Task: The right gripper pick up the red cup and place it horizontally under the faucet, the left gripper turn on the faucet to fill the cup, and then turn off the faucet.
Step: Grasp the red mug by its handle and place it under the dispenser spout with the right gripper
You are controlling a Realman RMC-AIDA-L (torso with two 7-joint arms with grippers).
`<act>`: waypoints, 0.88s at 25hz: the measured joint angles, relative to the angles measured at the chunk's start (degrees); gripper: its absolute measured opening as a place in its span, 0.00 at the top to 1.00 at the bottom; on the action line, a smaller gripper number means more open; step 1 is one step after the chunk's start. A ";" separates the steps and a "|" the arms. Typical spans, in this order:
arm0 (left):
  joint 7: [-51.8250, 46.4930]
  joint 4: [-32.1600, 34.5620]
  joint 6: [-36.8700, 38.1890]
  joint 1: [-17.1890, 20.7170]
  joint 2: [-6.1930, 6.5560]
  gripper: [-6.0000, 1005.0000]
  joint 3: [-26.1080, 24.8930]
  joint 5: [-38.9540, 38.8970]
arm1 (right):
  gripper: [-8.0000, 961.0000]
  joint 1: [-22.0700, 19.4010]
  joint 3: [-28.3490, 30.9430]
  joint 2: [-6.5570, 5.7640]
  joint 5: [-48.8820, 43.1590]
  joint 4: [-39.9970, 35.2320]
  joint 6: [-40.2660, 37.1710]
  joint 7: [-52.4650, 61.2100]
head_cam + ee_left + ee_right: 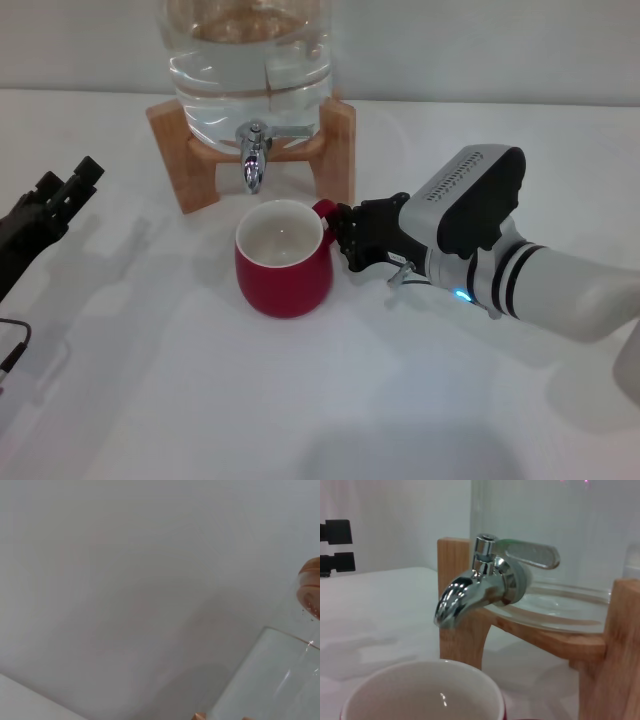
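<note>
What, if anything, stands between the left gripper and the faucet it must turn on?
The stand's left wooden leg does. The left gripper waits at the table's left edge, and that leg stands between it and the faucet. The red cup sits below the spout, off that path.

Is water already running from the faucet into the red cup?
No. In the right wrist view the faucet spout shows no stream, and the red cup below it has a dry white inside.

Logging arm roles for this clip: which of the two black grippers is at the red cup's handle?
The right gripper, blue-lit, at the red cup handle. The left gripper sits far off at the table's left edge.
</note>
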 joint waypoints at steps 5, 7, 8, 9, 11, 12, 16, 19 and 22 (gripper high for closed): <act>0.00 0.00 0.05 0.00 0.00 0.16 -0.09 0.00 | 0.90 0.63 -0.07 0.00 0.03 0.08 -0.53 0.00; 0.00 0.00 0.10 0.00 0.00 0.16 -0.10 0.00 | 0.89 0.83 -0.07 0.00 0.05 0.18 -0.92 0.01; 0.00 0.00 0.11 0.00 0.00 0.16 -0.09 0.00 | 0.89 0.87 -0.07 0.00 0.06 0.22 -0.98 0.01; 0.00 0.00 0.12 0.00 0.00 0.16 -0.10 0.00 | 0.89 0.93 -0.06 0.00 0.06 0.24 -1.12 0.01; 0.00 0.00 0.13 0.00 0.00 0.16 -0.09 0.00 | 0.89 1.09 0.05 0.00 0.07 0.29 -1.36 0.01; 0.00 0.00 0.14 0.00 0.00 0.16 -0.09 0.00 | 0.89 1.17 0.18 0.00 0.08 0.31 -1.50 0.01; 0.00 0.00 0.17 -0.03 0.00 0.16 -0.07 0.00 | 0.89 1.29 0.43 0.01 0.18 0.37 -1.70 0.01; 0.00 0.01 0.17 0.03 0.00 0.16 -0.07 0.00 | 0.88 1.23 0.79 0.00 0.52 0.38 -1.71 0.01; 0.00 0.01 0.17 0.02 0.00 0.16 -0.07 0.00 | 0.88 1.04 1.61 0.01 0.59 0.40 -1.74 0.01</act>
